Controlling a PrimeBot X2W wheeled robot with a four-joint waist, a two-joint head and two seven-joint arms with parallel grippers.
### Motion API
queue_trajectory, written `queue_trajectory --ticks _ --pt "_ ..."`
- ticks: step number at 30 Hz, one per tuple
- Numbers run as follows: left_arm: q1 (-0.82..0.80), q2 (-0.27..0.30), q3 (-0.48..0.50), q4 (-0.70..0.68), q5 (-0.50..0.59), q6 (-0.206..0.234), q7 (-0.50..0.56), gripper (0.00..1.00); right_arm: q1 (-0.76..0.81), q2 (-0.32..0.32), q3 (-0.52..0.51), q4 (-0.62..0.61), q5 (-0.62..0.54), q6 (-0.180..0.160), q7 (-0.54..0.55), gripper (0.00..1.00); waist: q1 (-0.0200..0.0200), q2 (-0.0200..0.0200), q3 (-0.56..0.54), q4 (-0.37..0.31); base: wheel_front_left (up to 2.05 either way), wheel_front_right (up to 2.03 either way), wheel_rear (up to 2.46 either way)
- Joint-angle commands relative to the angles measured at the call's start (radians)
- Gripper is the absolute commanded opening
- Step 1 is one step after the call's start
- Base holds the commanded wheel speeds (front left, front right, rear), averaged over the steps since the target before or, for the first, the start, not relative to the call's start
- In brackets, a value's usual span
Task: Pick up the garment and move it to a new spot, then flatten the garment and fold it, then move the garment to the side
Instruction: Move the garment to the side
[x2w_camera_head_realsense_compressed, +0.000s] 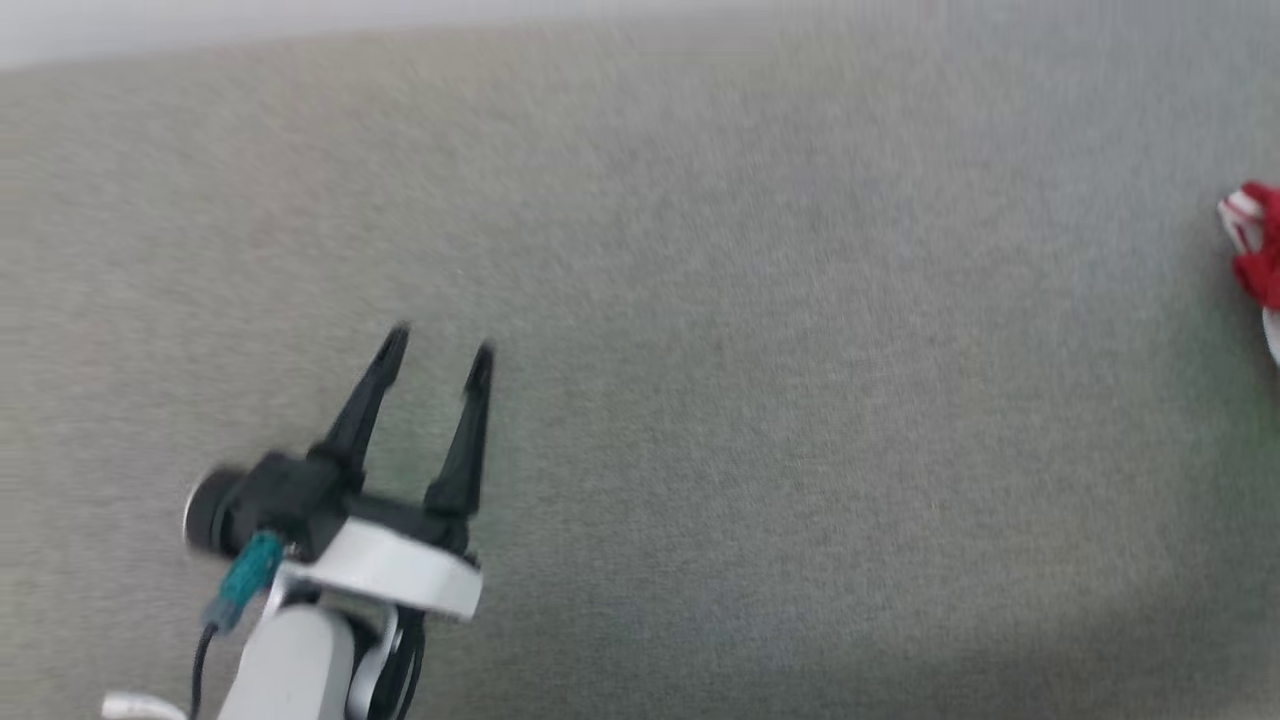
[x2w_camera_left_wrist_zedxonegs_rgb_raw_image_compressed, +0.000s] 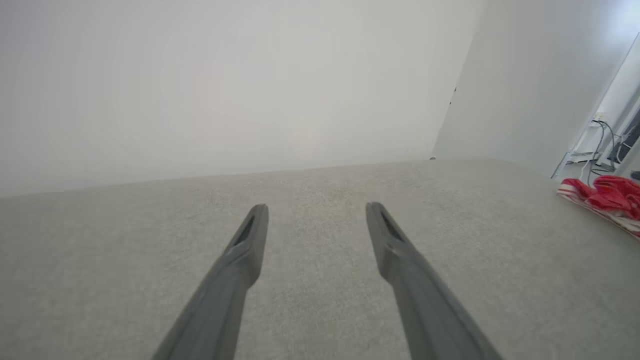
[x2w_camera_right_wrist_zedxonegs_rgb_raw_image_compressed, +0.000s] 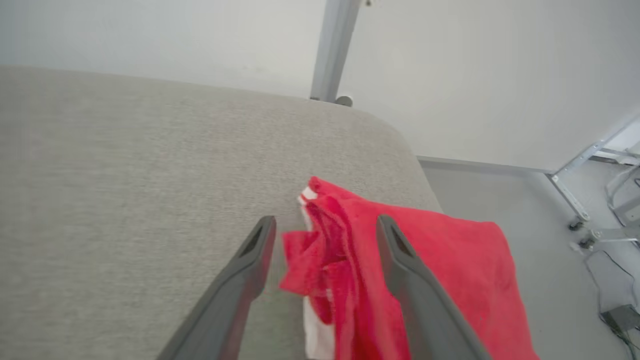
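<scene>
Found the garment (x2w_camera_right_wrist_zedxonegs_rgb_raw_image_compressed: 465, 265) bunched in a red heap with a slip of white showing, at the right edge of the grey cushion (x2w_camera_right_wrist_zedxonegs_rgb_raw_image_compressed: 125, 175) near its rounded far corner, with some cloth seemingly hanging past that edge toward the floor (x2w_camera_right_wrist_zedxonegs_rgb_raw_image_compressed: 500, 195). Judged it set down rather than spread out, with folds piled and no sleeve laid flat, so flattening not yet begun.

Saw the right gripper (x2w_camera_right_wrist_zedxonegs_rgb_raw_image_compressed: 325, 222) poised just over the heap, fingers spread wide and pinching nothing, with crumpled folds showing between them. Could not tell of any contact with the cloth. Read that stance as either letting go or lining up for a fresh pinch, a guess only.

Saw the left gripper (x2w_camera_head_realsense_compressed: 438, 345) over bare cushion, well to the left of the garment, pointed toward the far edge, likewise spread and empty. Probably held clear until flattening calls for both.

Counted one garment, one cushion, two grippers, two fingers on each. Past the far corner, noted one pale upright post (x2w_camera_right_wrist_zedxonegs_rgb_raw_image_compressed: 332, 50) and, on the floor, a few cables (x2w_camera_left_wrist_zedxonegs_rgb_raw_image_compressed: 600, 145).
</scene>
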Motion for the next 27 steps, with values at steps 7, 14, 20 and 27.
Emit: queue_trajectory --ticks 7,14,20,27 --pt "0.173 -0.017 0.068 0.058 -0.013 0.001 -0.005 1.00 0.211 0.110 0.068 -0.102 0.044 -0.001 -0.092 1.00 0.0000 0.0000 -0.210 0.102 0.00 0.00 0.00" --pt "0.275 -0.018 0.115 0.073 -0.020 0.001 -0.005 1.00 0.336 0.191 0.027 -0.176 0.030 -0.001 -0.112 1.00 0.0000 0.0000 -0.294 0.138 0.00 0.00 0.00" --pt "0.323 -0.016 0.151 0.057 -0.023 0.001 -0.005 1.00 0.428 0.248 -0.047 -0.294 -0.001 -0.001 -0.113 1.00 0.0000 0.0000 -0.318 0.153 0.00 0.00 0.00" --pt "0.342 -0.008 0.158 0.021 -0.044 0.001 -0.005 1.00 0.556 0.307 -0.140 -0.467 -0.045 -0.001 -0.113 1.00 0.0000 0.0000 -0.330 0.169 0.00 0.00 0.00"
